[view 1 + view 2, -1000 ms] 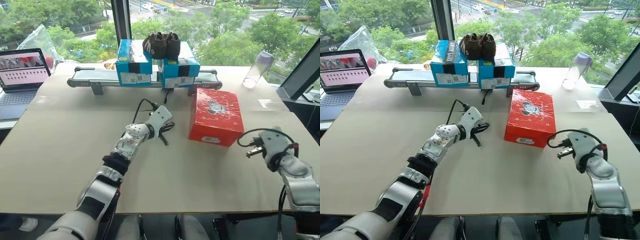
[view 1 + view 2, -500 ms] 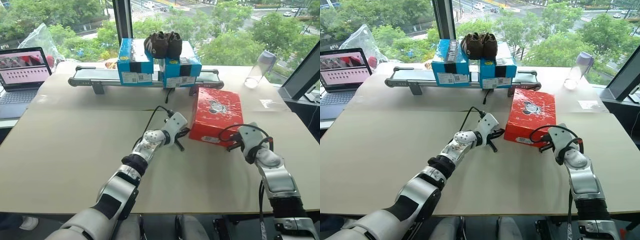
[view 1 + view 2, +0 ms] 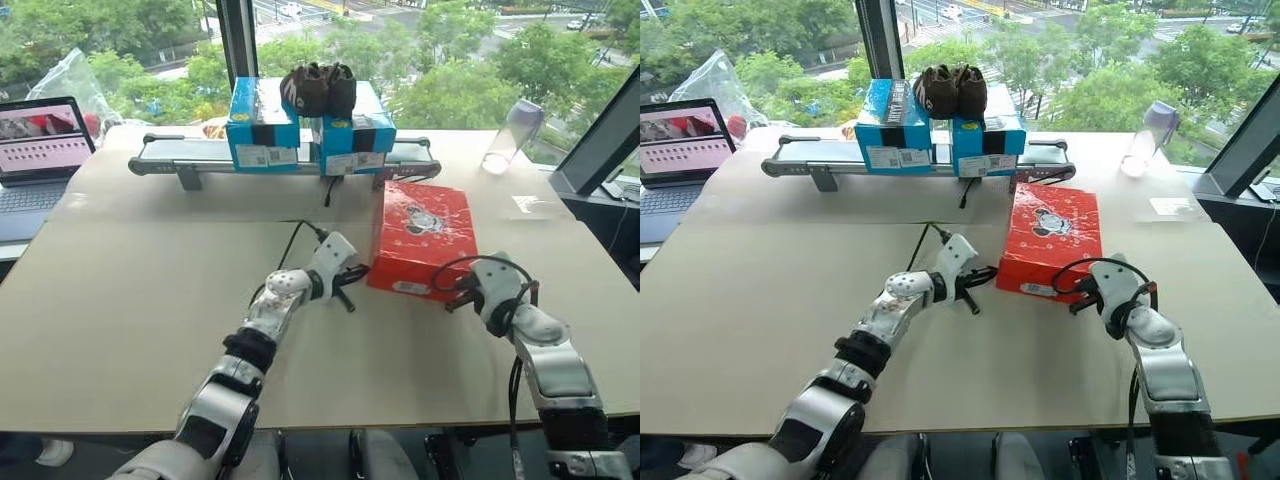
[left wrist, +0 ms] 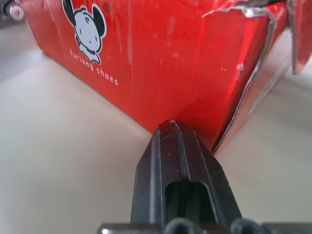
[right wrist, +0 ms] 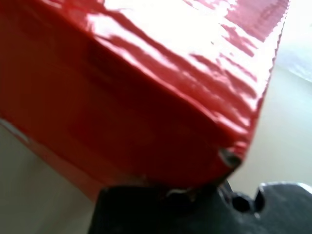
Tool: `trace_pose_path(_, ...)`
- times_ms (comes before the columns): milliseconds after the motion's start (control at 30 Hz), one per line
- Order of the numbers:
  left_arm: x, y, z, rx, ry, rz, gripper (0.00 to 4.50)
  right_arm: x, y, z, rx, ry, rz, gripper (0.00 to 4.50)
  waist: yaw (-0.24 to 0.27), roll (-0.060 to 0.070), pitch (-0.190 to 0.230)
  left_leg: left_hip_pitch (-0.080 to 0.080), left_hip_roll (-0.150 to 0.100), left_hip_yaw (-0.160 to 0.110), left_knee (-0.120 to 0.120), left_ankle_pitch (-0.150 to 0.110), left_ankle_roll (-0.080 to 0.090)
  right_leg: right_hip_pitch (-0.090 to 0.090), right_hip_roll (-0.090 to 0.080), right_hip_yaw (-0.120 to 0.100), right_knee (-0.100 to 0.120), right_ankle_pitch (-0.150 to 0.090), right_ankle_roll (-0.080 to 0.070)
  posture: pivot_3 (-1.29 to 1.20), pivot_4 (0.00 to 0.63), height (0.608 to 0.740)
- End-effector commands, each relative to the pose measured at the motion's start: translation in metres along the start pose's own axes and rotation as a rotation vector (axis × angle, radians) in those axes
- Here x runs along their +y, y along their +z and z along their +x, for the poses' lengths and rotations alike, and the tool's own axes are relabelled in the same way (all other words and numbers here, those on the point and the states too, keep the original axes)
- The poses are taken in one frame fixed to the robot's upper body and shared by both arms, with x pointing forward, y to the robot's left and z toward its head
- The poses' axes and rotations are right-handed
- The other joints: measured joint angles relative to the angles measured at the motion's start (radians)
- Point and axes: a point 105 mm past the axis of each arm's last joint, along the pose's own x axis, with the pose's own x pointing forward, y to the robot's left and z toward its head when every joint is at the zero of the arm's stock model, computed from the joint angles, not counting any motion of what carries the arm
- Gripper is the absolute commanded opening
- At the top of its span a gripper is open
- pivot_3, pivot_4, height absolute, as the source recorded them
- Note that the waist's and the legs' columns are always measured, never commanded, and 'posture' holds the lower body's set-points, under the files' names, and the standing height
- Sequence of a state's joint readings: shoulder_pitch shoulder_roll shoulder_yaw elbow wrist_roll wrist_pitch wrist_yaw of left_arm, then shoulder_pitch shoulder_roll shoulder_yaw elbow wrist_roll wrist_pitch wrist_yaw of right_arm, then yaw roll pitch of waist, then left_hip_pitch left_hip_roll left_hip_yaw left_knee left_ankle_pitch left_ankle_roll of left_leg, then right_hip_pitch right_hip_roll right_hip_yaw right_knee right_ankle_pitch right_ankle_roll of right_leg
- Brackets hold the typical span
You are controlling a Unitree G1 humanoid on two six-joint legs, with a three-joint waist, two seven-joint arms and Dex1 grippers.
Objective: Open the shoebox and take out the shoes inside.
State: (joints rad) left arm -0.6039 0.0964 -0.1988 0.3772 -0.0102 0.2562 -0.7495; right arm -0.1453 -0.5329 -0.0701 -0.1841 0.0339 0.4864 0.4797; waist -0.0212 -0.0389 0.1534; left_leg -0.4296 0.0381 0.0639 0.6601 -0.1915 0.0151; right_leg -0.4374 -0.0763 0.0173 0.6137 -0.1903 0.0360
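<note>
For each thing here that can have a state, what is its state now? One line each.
shoebox: lid closed, flat on the table.
laptop: open, screen on.
left hand: shut, beside the shoebox's left side.
right hand: shut, at the shoebox's near right corner.
dark brown shoes: resting on the blue boxes.

The beige table (image 3: 120,290) carries the closed red shoebox (image 3: 422,238), lying between the left tool (image 3: 352,281) and the right tool (image 3: 458,296). Beyond both tools lies a grey conveyor (image 3: 190,155), a laptop (image 3: 35,160) sits far off the left tool's side, and a clear bottle (image 3: 505,138) stands past the right tool.
</note>
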Motion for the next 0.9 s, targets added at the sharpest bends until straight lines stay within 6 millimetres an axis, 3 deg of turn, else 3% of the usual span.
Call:
trace_pose_path(33, -0.016, 0.014, -0.032, -0.027, -0.048, -0.008, 0.0, 0.059, 0.034, -0.015, -0.1, 0.25, 0.007, 0.03, -0.002, 0.0, 0.0, 0.001, 0.001, 0.0, 0.0, 0.0, 0.0, 0.0, 0.0, 0.0, 0.0, 0.0, -0.001, 0.0, 0.15, 0.74)
trace_pose_path(167, -0.009, 0.007, -0.071, 0.031, 0.022, -0.04, 0.0, 0.069, 0.035, -0.029, -0.076, 0.289, 0.029, 0.03, 0.0, 0.001, 0.0, 0.004, 0.006, 0.0, 0.0, 0.0, 0.0, 0.001, 0.002, -0.001, 0.003, -0.003, -0.008, 0.0, 0.15, 0.74)
trace_pose_path(367, -0.001, 0.018, -0.091, 0.023, 0.104, -0.102, 0.0, 0.06, 0.032, -0.037, -0.04, 0.27, 0.053, 0.03, 0.016, 0.0, 0.0, 0.005, 0.006, 0.001, 0.0, 0.0, -0.001, 0.001, -0.001, -0.001, 0.003, -0.004, -0.011, 0.0, 0.15, 0.74)
trace_pose_path(567, 0.033, 0.004, -0.113, 0.088, 0.238, -0.067, 0.0, 0.019, -0.021, -0.052, 0.157, 0.182, 0.005, 0.03, 0.018, 0.0, 0.0, 0.005, 0.004, 0.003, 0.0, 0.001, 0.0, 0.002, 0.0, -0.002, 0.002, -0.004, -0.011, 0.0, 0.15, 0.74)
trace_pose_path(667, 0.048, -0.001, -0.13, 0.11, 0.292, -0.038, 0.0, -0.004, -0.031, -0.06, 0.183, 0.14, -0.006, 0.03, 0.019, 0.0, 0.0, 0.005, 0.004, 0.003, 0.0, 0.001, 0.0, 0.002, 0.001, -0.002, 0.002, -0.005, -0.012, 0.0, 0.15, 0.74)
trace_pose_path(733, 0.057, 0.001, -0.142, 0.111, 0.326, -0.021, 0.0, -0.019, -0.025, -0.063, 0.145, 0.118, 0.007, 0.03, 0.019, 0.0, 0.0, 0.004, 0.004, 0.003, 0.0, 0.001, 0.0, 0.002, 0.0, -0.002, 0.0, -0.005, -0.012, 0.0, 0.15, 0.74)
trace_pose_path(800, 0.065, 0.003, -0.153, 0.096, 0.347, -0.021, 0.49, -0.027, -0.011, -0.064, 0.07, 0.117, 0.025, 0.0, 0.018, 0.0, 0.0, 0.004, 0.004, 0.003, 0.0, 0.001, 0.0, 0.001, 0.0, -0.002, 0.0, -0.005, -0.012, 0.0, 0.15, 0.74)
trace_pose_path(833, 0.066, 0.006, -0.157, 0.086, 0.346, -0.018, 0.65, -0.029, -0.003, -0.064, 0.028, 0.122, 0.046, 0.28, 0.017, 0.0, 0.0, 0.004, 0.004, 0.004, 0.0, 0.001, 0.0, 0.001, 0.0, -0.002, 0.0, -0.005, -0.012, 0.0, 0.15, 0.74)
trace_pose_path(900, 0.066, 0.012, -0.163, 0.053, 0.329, -0.014, 1.46, -0.03, 0.01, -0.065, -0.035, 0.147, 0.064, 0.85, 0.015, 0.0, 0.0, 0.004, 0.005, 0.004, 0.0, 0.001, 0.0, 0.001, 0.001, -0.002, 0.001, -0.005, -0.012, 0.0, 0.15, 0.74)
